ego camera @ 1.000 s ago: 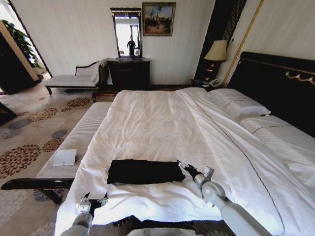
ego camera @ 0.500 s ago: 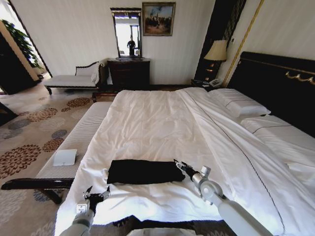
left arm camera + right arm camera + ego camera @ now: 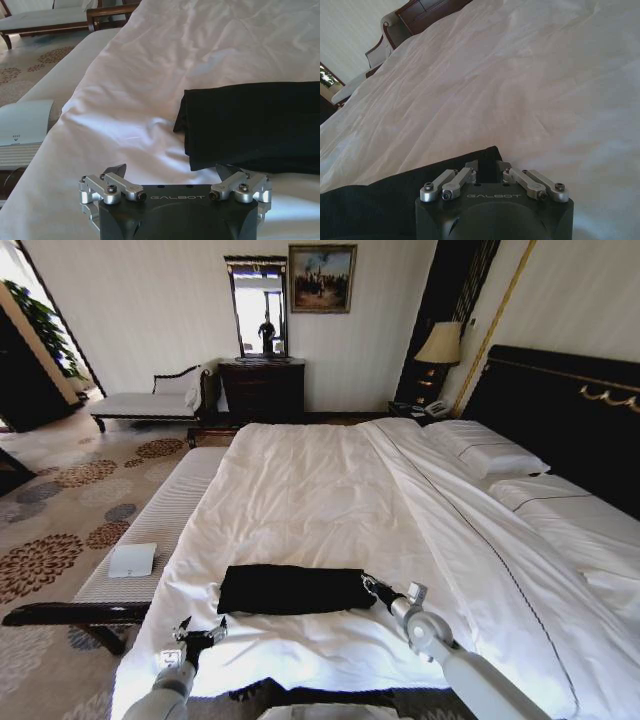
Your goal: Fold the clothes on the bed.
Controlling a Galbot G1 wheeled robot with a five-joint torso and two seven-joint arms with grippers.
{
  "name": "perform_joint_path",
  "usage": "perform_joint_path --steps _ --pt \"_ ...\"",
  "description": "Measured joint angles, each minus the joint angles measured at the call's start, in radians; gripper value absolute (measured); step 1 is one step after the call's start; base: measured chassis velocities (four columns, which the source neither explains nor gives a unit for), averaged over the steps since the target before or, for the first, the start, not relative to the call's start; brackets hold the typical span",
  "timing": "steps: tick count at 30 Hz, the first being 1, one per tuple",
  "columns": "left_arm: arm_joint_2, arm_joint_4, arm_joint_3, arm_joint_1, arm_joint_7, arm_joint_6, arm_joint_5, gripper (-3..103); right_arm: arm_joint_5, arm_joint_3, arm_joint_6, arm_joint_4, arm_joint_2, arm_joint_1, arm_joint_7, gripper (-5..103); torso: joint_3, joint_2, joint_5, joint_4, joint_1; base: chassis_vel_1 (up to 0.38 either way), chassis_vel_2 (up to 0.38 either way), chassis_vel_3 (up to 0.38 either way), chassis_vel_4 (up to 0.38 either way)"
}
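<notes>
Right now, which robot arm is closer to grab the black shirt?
Probably the right. The right gripper is at the folded black T-shirt's corner, fingers nearly shut around it; the left gripper hangs open, short of it.

We see bright daylight washing the bed [image 3: 330, 490] sheets near white, soft shadows in their folds, a dim far left corner, and straight walls bowing at the head view's edges.
</notes>
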Motion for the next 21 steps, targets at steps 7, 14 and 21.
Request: perform_joint_path --steps 7,14,21 --pt "0.004 0.010 -0.008 -0.001 -0.001 -0.005 -0.004 100 -0.002 -0.003 -0.001 0.024 -0.001 -0.012 -0.001 3 0.000 0.000 0.0000 0.0000 0.000 0.000 0.000 0.000 0.000" --pt "0.010 0.025 -0.010 -0.012 -0.003 -0.010 -0.009 100 0.000 0.005 0.007 0.028 0.003 0.002 -0.008 0 0.000 0.000 0.0000 0.0000 0.000 0.000 0.000 0.000 0.000" --pt "0.013 0.023 -0.011 -0.013 -0.002 -0.028 -0.015 100 0.021 0.013 0.016 0.010 0.009 0.048 -0.003 0 0.000 0.000 0.0000 0.0001 0.000 0.000 0.000 0.000 0.000"
